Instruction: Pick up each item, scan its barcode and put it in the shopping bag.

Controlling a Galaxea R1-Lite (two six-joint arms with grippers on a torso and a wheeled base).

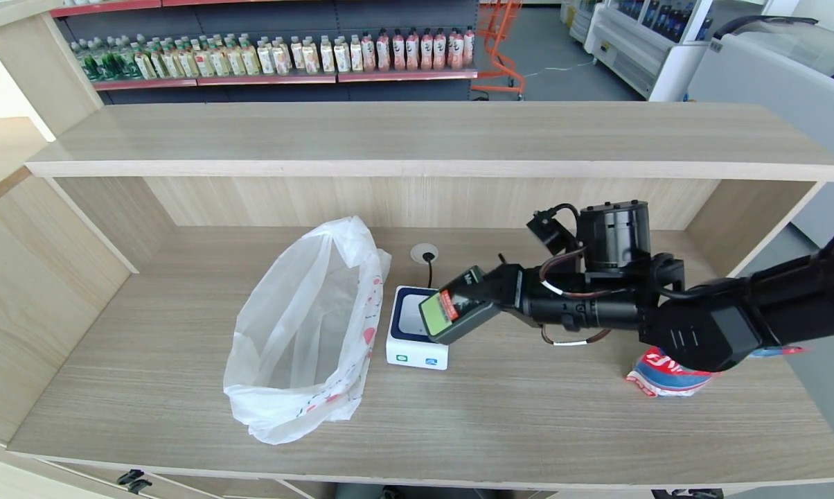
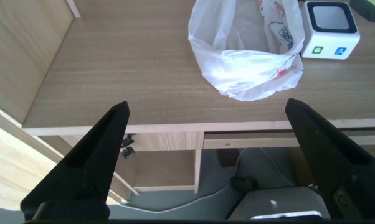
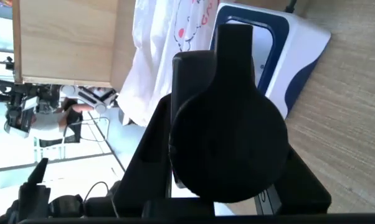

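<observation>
Currently a dark box [image 1: 439,315] is held clenched in the right gripper [image 1: 467,299] over the scanner [image 1: 406,346], at three o'clock of the seemingly empty shopping bag [image 1: 299,333]. A packet [image 1: 659,378] at four o'clock is not yet scanned; the left gripper [image 2: 207,107] is spread, holding nothing.

Matt wood grain, crinkled film, smooth plastic all round.
Right gripper [image 1: 478,296], matt black plastic, pinches a dark box [image 1: 458,315], dull-faced with a shinier green-and-red label. Just below it, the scanner [image 1: 417,352] shows smooth white plastic and a glossy window. Beyond that, the shopping bag [image 1: 299,333] is thin, translucent, wrinkled film. The table [image 1: 528,423] underneath is matt, pale wood grain.
</observation>
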